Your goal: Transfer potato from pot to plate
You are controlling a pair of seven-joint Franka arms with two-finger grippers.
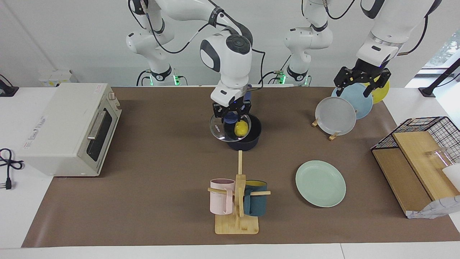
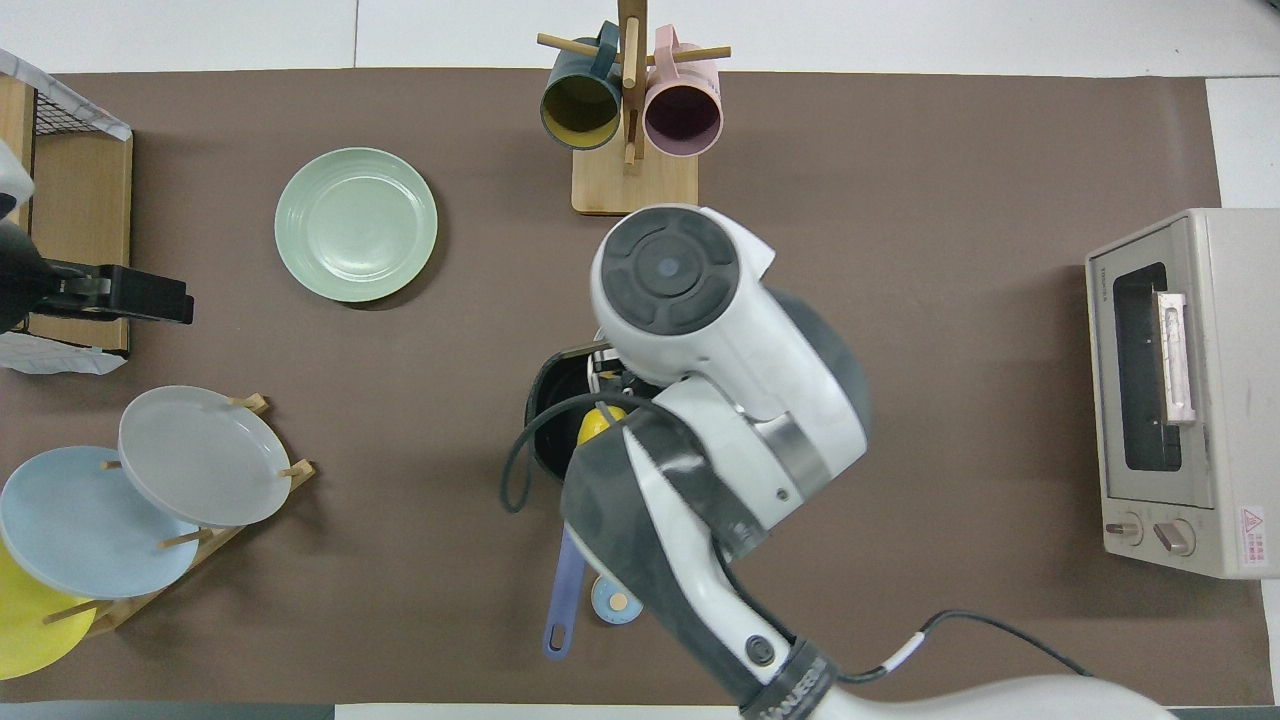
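Observation:
The yellow potato (image 1: 241, 128) lies in the dark navy pot (image 1: 251, 142) at the middle of the table; it also shows in the overhead view (image 2: 598, 426), where the arm hides most of the pot (image 2: 540, 410). My right gripper (image 1: 231, 114) is right over the pot, shut on the blue knob of a glass lid (image 1: 219, 131) that hangs tilted beside the pot's rim. The mint-green plate (image 1: 320, 183) (image 2: 356, 224) lies bare, farther from the robots and toward the left arm's end. My left gripper (image 1: 361, 82) (image 2: 140, 295) waits open near the plate rack.
A plate rack (image 1: 336, 116) holds grey, light blue and yellow plates. A wooden mug tree (image 1: 237, 201) with a pink and a teal mug stands farther out than the pot. A toaster oven (image 1: 68, 127) and a wire basket (image 1: 417, 162) stand at the table's ends. A small light-blue disc (image 2: 612, 600) lies by the pot's handle (image 2: 560, 600).

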